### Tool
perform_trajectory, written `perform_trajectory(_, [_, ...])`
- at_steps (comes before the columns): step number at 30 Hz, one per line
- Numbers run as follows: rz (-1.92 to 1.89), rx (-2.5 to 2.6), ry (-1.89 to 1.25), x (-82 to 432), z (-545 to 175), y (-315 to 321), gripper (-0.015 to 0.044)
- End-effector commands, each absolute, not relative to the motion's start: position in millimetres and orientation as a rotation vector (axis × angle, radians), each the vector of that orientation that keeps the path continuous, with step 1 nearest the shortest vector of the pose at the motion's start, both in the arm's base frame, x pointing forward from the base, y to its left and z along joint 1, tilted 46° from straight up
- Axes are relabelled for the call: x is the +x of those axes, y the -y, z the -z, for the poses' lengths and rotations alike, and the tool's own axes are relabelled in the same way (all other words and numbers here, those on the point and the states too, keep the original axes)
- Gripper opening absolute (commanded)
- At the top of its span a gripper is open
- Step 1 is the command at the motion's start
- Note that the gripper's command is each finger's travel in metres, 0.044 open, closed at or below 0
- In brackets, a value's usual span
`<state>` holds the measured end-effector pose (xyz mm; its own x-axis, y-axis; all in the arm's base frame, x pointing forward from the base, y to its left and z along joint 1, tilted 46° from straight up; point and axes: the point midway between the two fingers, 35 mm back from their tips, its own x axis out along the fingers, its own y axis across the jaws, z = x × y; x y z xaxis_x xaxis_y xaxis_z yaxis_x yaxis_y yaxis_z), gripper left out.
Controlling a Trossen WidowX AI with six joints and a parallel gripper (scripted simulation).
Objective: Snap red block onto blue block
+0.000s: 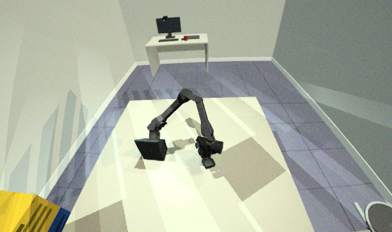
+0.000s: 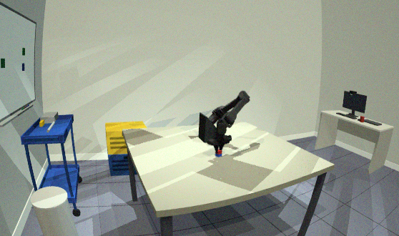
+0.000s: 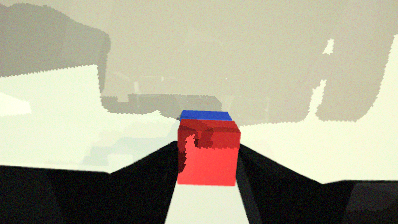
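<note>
Hand (image 1: 208, 162) (image 2: 219, 149) (image 3: 206, 149) clamped partly open on red block (image 2: 219, 152) (image 3: 207, 162), held by its sides, leaving its underside facing blue block (image 2: 218, 155) (image 3: 205, 115) on table (image 1: 166, 197) (image 2: 183, 186), probably for pressing.

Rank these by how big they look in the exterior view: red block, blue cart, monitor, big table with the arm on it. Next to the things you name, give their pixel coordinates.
Largest to smallest, by apparent size:
1. Big table (image 1: 166, 211) (image 2: 183, 193)
2. Blue cart (image 2: 63, 138)
3. Monitor (image 1: 168, 26) (image 2: 355, 102)
4. Red block (image 2: 219, 152) (image 3: 207, 162)
</note>
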<state>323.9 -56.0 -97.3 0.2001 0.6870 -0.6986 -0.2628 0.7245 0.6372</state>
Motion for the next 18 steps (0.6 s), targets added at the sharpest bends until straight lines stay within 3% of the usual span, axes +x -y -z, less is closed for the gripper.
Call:
perform_trajectory(1, [-0.693, 0.427, -1.197, 324, 97, 55, 0.0000])
perform_trajectory(18, [-0.692, 0.426, -1.197, 316, 70, 82, 0.0000])
